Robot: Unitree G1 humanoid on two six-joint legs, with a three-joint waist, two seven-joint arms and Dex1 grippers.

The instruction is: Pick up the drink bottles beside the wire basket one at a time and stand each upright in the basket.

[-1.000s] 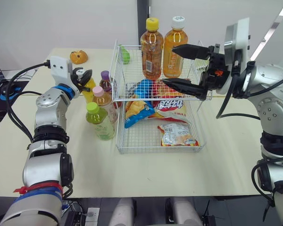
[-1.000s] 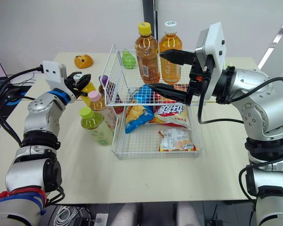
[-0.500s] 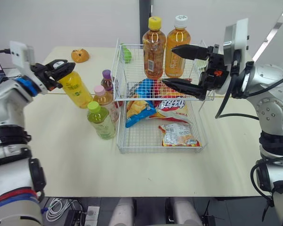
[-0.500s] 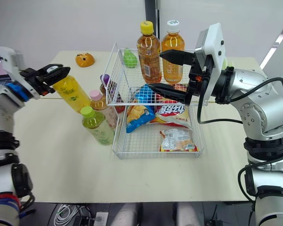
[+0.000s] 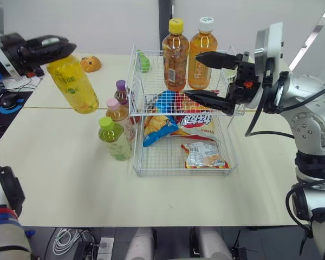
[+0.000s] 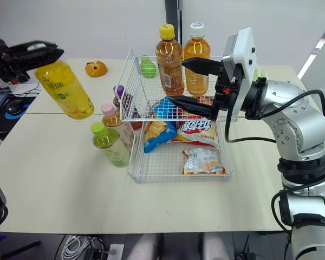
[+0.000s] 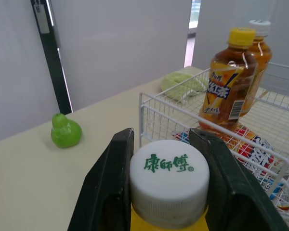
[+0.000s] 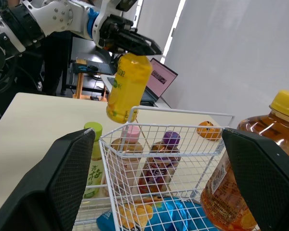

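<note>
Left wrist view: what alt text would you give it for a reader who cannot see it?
The left tool is shut on the white cap of a yellow drink bottle. Beyond it, a wire basket holds an upright yellow-capped amber bottle and a white-capped bottle above snack bags; a green pear-shaped toy sits on the table.

Wire basket (image 5: 158,160) at middle of table (image 5: 70,179): two upright bottles (image 5: 175,57) on upper tier, snack bags (image 5: 201,154) below. Just left, three bottles (image 5: 114,140); raised bottle (image 5: 73,85) farther left.
</note>
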